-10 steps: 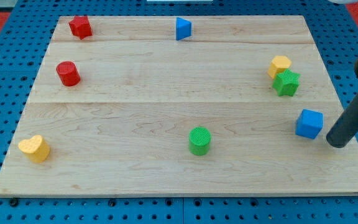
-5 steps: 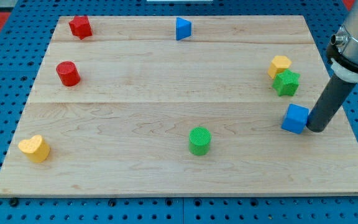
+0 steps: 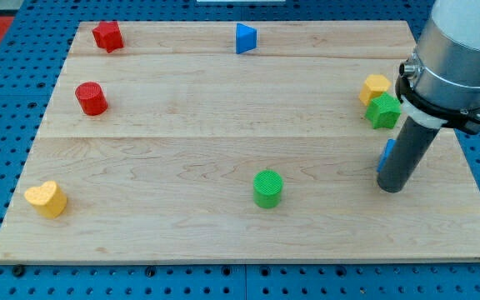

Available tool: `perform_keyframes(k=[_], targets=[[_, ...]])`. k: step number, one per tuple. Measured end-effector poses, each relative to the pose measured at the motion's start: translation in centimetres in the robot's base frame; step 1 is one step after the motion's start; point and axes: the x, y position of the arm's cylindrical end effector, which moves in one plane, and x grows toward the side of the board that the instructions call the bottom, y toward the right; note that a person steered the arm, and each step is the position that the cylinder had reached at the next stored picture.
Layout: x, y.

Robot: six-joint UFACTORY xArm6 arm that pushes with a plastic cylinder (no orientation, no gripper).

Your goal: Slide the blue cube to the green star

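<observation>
The blue cube (image 3: 385,154) is almost wholly hidden behind my rod; only a thin blue sliver shows at the rod's left edge. My tip (image 3: 392,187) rests on the board at the view's right, just below the cube. The green star (image 3: 383,110) lies above the cube, a short gap away, touching the yellow block (image 3: 374,87) at its upper left.
A blue triangular block (image 3: 245,38) and a red star-like block (image 3: 107,36) lie near the view's top. A red cylinder (image 3: 91,98) is at the left, a yellow heart (image 3: 47,199) at the bottom left, a green cylinder (image 3: 267,188) at bottom centre.
My rod has swung left and slightly down across the board's right side. The blue cube has been pushed left and a little up, and is now mostly hidden behind the rod.
</observation>
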Motion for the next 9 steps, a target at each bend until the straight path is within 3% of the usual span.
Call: perform_keyframes(k=[7,9], targets=[[-2.9,3.0],[-5.6,3.1]])
